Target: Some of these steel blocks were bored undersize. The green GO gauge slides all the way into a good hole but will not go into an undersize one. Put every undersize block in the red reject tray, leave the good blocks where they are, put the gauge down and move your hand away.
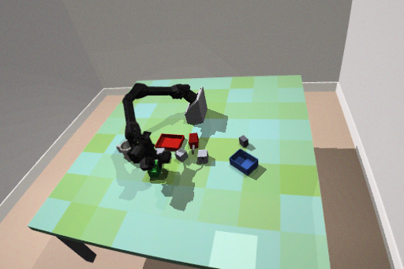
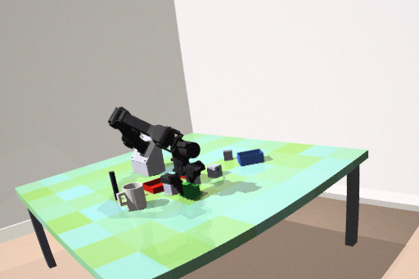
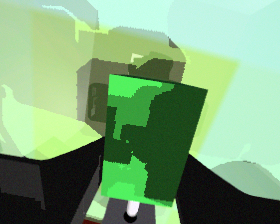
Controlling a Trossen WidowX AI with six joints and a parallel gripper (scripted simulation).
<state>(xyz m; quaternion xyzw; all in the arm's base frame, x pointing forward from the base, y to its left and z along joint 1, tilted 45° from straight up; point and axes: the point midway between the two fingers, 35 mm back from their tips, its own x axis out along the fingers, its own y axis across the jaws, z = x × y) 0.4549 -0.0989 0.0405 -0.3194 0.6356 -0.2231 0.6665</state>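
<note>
Gripping noted: the black gripper is clamped on the green GO gauge. In the wrist view, the gauge's pale pin lines up with the dark bore of a grey steel block; whether the tip has entered cannot be told.

Positions on the green-and-aqua checked counter: red reject tray near the gripper, on the side toward the arm's grey wedge-shaped mount. Red block with a grey pin just beside the tray. Two light steel blocks, one tilted in outline and one squarer, near that red piece. Darker grey cube near the blue open tray, outside it. Pale grey mug upright, handle outward.
</note>
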